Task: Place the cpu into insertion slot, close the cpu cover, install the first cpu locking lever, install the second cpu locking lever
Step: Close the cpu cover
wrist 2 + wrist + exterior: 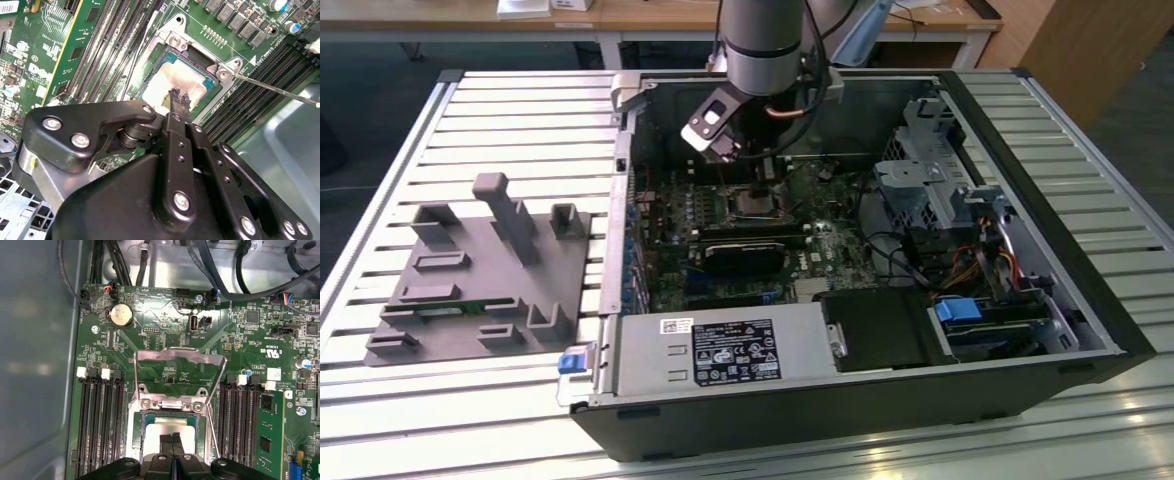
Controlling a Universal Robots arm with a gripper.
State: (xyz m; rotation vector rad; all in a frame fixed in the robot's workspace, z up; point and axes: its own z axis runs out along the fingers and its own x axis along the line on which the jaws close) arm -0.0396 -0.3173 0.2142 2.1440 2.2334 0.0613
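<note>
Arm (761, 40) reaching down into the computer case (1067, 200), gripper (180, 96) jaws pressed together above the cpu (165, 82), cpu cover (180, 354) raised, fingers hiding the chip's near edge, contact unclear

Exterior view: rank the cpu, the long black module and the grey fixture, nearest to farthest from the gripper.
1. cpu, directly under the gripper.
2. long black module, mid-board.
3. grey fixture, outside the case, on the exterior view's left.
</note>
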